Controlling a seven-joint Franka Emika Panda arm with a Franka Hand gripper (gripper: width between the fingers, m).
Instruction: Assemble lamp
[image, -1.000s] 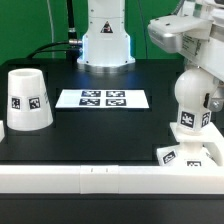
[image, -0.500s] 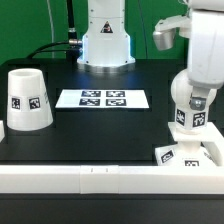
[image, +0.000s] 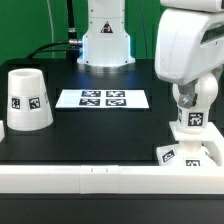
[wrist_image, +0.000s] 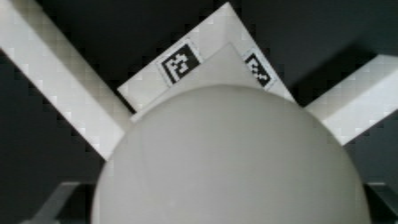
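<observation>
The bulb stem (image: 192, 108) stands upright on the flat square base (image: 190, 152) at the exterior view's right, near the front edge. In the wrist view the bulb's round head (wrist_image: 214, 150) fills the frame, with the tagged base (wrist_image: 199, 58) below it. My gripper (wrist_image: 214, 208) comes down over the bulb's head; dark fingers (wrist_image: 57, 200) show at both sides, tight against it. In the exterior view the arm's white housing (image: 190, 45) partly hides the jaws. The tapered shade (image: 24, 100) stands alone at the exterior view's left.
The marker board (image: 102, 99) lies flat in the middle of the black table. A white rail (image: 80, 180) runs along the front edge, right by the base. The robot's pedestal (image: 105, 40) stands at the back.
The arm's wrist has turned above the bulb, and its housing now fills the upper right. The bulb's tag has shifted a little sideways. The shade and base have not moved.
</observation>
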